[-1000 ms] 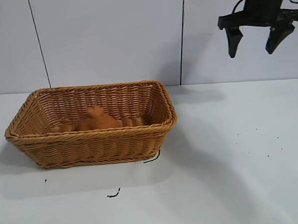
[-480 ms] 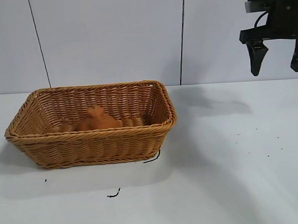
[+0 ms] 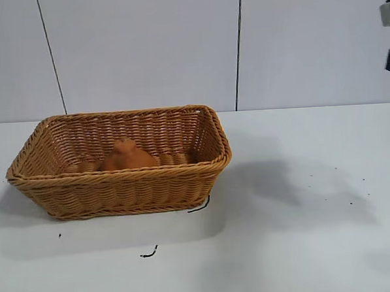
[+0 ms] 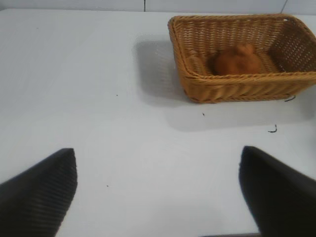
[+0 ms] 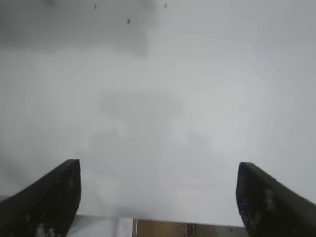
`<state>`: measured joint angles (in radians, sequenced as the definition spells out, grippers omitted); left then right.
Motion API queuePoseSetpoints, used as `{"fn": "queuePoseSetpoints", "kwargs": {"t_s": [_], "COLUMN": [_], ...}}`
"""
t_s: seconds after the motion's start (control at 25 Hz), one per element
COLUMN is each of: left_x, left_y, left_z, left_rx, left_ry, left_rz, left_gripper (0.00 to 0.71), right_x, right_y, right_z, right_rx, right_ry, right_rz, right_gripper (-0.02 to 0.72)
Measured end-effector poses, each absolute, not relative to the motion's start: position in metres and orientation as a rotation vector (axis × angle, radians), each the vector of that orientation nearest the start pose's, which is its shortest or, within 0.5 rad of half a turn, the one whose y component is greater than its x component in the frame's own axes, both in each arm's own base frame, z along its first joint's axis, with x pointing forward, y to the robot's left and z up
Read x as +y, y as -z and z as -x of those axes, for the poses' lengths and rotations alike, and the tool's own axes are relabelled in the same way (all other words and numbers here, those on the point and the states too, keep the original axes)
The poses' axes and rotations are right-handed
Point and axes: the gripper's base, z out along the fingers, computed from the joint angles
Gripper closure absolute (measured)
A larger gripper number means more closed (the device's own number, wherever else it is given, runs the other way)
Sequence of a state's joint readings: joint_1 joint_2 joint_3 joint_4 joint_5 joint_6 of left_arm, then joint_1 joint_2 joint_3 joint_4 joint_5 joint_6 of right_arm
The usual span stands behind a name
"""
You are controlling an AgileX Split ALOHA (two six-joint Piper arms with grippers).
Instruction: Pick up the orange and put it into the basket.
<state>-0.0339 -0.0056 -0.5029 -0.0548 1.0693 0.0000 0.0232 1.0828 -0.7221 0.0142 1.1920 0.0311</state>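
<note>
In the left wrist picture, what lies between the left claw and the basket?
Only bare white table. The left claw is open, empty and apart from the basket, which holds the orange.

A white table (image 3: 305, 245) fills the lower frame, with small dark specks (image 3: 350, 203) scattered at right. A black curled scrap (image 3: 148, 254) lies lower centre. Behind stands a pale panelled wall (image 3: 144, 50) with dark vertical seams (image 3: 239, 49).

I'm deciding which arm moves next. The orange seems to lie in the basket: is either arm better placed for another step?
Neither. The orange sits inside the basket, so nothing remains to carry. Left gripper hangs over bare table, jaws open, empty. Right gripper, open and empty, is high at the exterior view's right edge.
</note>
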Motion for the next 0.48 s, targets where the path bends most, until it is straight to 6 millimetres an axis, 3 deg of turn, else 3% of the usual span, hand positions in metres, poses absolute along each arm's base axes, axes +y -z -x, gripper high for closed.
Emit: {"fn": "queuePoseSetpoints", "kwargs": {"t_s": [0.2, 0.48], "left_x": [-0.004, -0.004], "left_y": [-0.277, -0.278], "left_z": [0.007, 0.007], "left_rx": [2.044, 2.043], "left_ry": [0.087, 0.087], "left_rz": [-0.038, -0.038], "left_gripper": [0.071, 0.071], "right_x": [0.003, 0.002], "right_y": [-0.256, -0.278], "right_z": [-0.094, -0.030], "right_rx": [2.719, 2.218], "right_ry": [-0.026, -0.021], "right_rz": [0.026, 0.043], "right_gripper": [0.092, 0.092]}}
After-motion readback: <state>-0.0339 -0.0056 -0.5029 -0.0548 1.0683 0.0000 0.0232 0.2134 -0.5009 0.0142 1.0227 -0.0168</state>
